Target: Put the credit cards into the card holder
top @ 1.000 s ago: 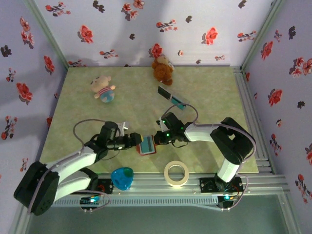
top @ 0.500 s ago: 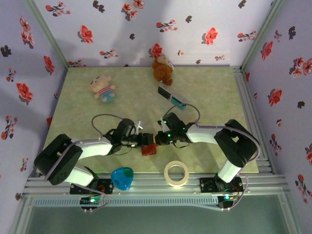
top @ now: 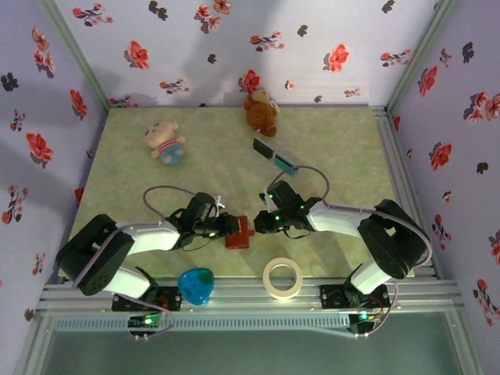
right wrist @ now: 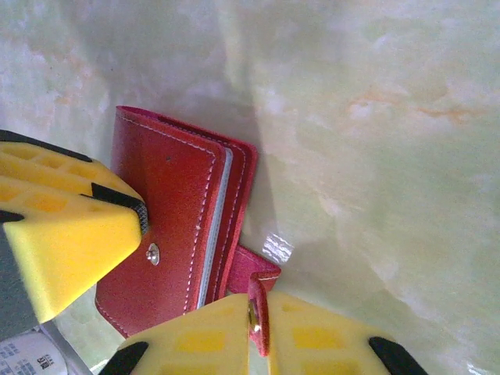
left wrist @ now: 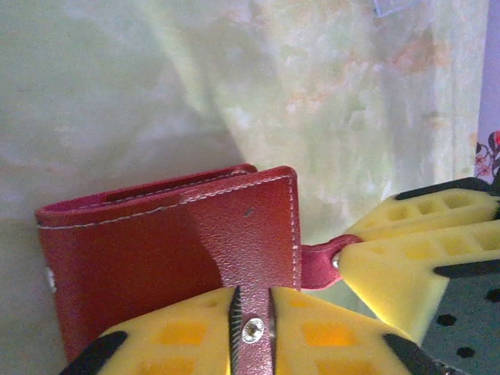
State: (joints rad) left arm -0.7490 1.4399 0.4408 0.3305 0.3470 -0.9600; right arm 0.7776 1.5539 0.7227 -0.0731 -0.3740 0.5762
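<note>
Card holder (top: 240, 232): closed, lying flat on the surface (top: 156, 187) at about 6 o'clock from its centre, close to the near edge, between the two grippers.

Left gripper (top: 228, 226): at the holder's 9 o'clock. In the left wrist view its pads are a little apart, and between them shows the holder's red cover with a metal snap on it. Reads as not yet clamped on the holder.

Right gripper (top: 260, 225): at the holder's 3 o'clock. In the right wrist view its pads pinch the snap tab (right wrist: 262, 273) that sticks out of the holder's edge. Reads as clamped. Pale page edges show between the red covers, so the fold is shut.

Credit cards (top: 273, 155): on the surface toward the back, at roughly 1 o'clock from the holder and well apart from it, just near of the teddy bear (top: 260, 112). Their long axis runs about 10 to 4 o'clock. No card is in either gripper.

Judgement: the right arm is the nearer to the cards. The holder must be opened before any card goes in, and the right gripper is not free while it holds the tab.
</note>
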